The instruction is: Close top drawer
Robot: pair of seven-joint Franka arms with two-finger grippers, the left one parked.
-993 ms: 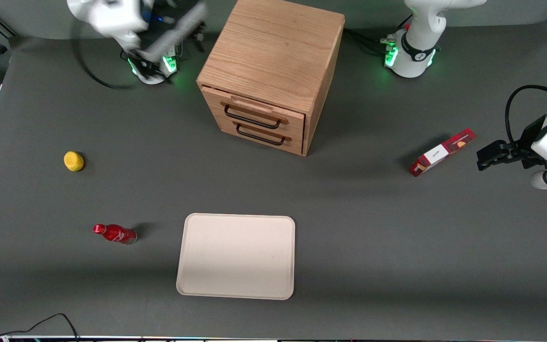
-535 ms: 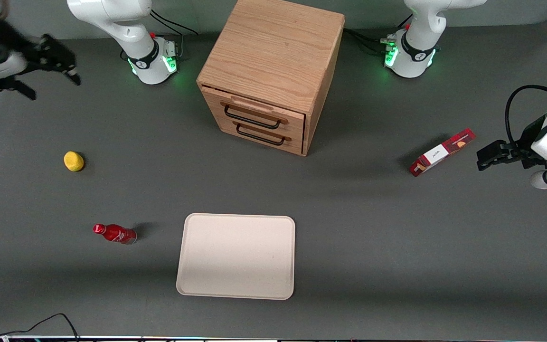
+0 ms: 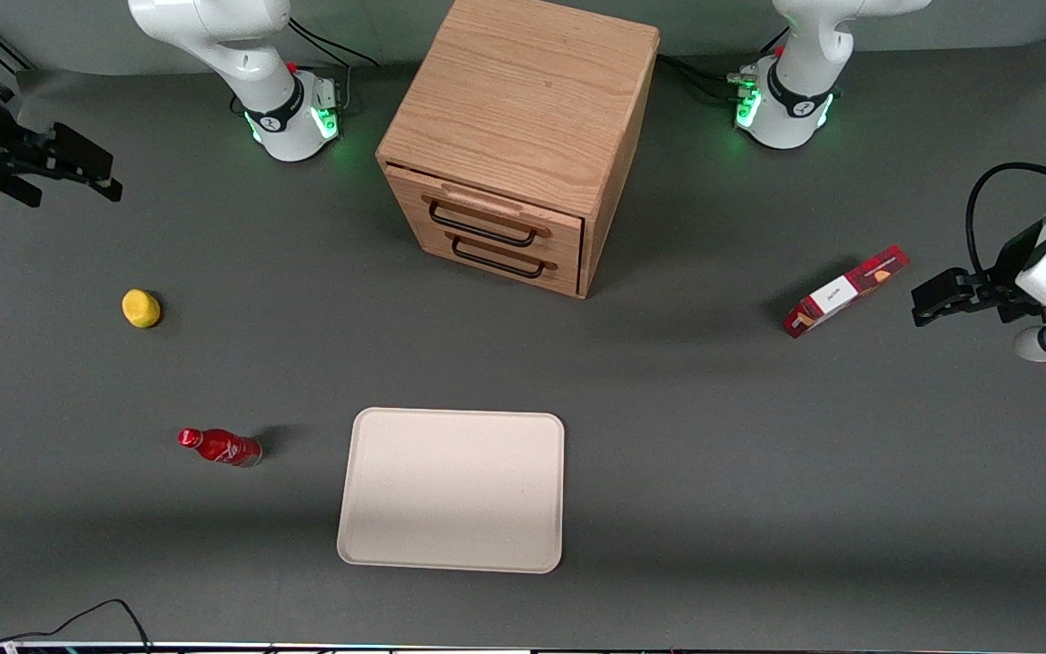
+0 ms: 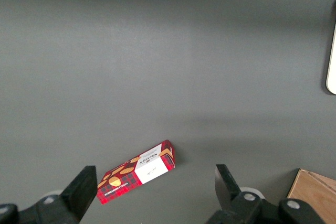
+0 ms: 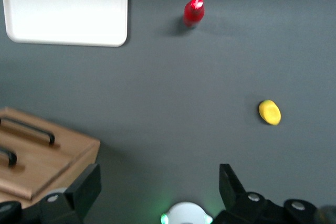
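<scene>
Nearest you lies the tray (image 3: 450,490), then the red bottle (image 3: 219,447) and the lemon (image 3: 141,308). Farther back stands the cabinet (image 3: 523,109); its top drawer (image 3: 487,213) looks nearly shut (a thin gap shows). It should slide stiffly, rigid wood: push flat on the front beside the handle (image 3: 482,227). The gripper (image 3: 78,168) hangs spread wide, empty, well apart at the working arm's end.

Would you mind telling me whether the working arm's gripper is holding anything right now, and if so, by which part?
Nothing is held. The gripper is open and empty, up at the working arm's end of the table, well away from the top drawer.
</scene>
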